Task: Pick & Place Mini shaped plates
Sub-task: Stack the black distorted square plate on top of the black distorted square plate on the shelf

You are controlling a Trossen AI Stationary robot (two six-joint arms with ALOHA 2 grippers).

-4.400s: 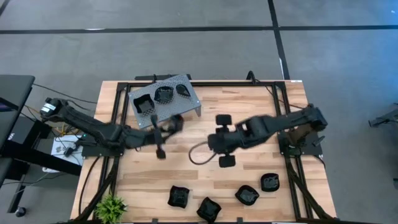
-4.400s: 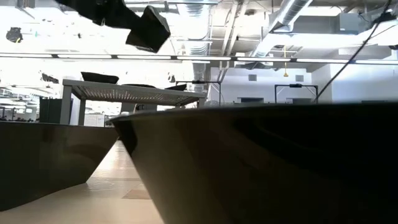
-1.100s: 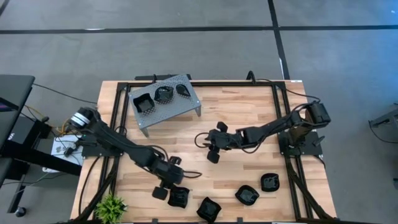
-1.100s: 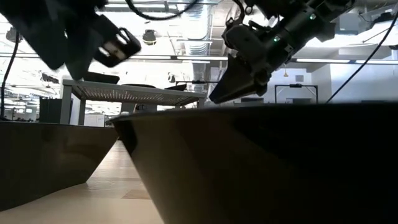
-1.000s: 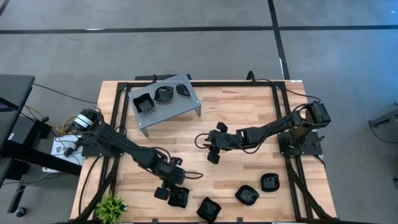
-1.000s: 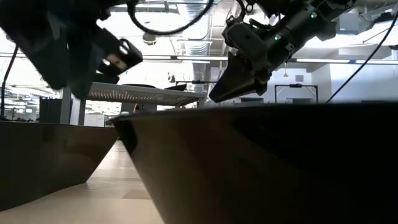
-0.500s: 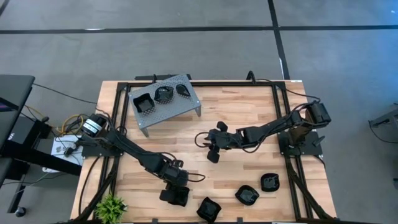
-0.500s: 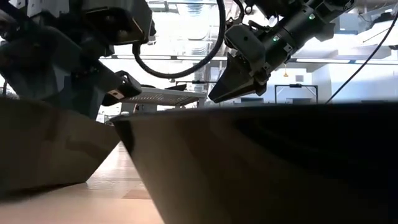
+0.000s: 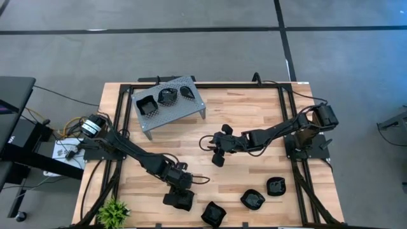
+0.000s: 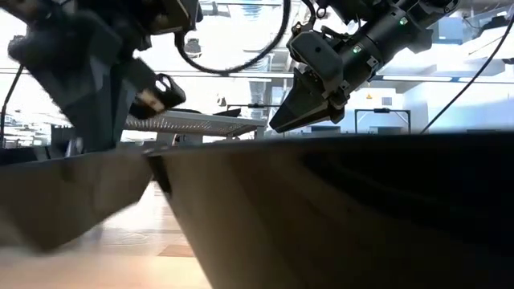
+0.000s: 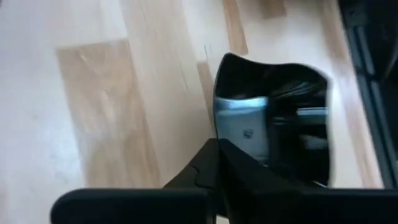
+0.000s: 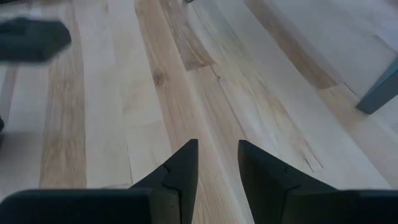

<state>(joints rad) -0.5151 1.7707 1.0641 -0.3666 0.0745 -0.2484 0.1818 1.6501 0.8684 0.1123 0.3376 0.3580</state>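
Your left gripper (image 9: 179,198) sits closed, seemingly on the rim of a small glossy black square dish (image 11: 273,118) near the wooden table's (image 9: 254,114) front edge. Expect it stiff, light and slippery; grip the wall. Mid-table, your right gripper (image 12: 216,163) hovers parted, holding nothing.

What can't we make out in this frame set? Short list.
- Low view: a dark plate right at the lens fills the lower right of the picture and hides the tabletop behind it.
- Left wrist view: the plate in the shut left pincer is cut off by the finger; its shape is unclear.
- High view: the three plates on the grey tray are too small to tell shapes.
- Right pincer: open over bare wood.
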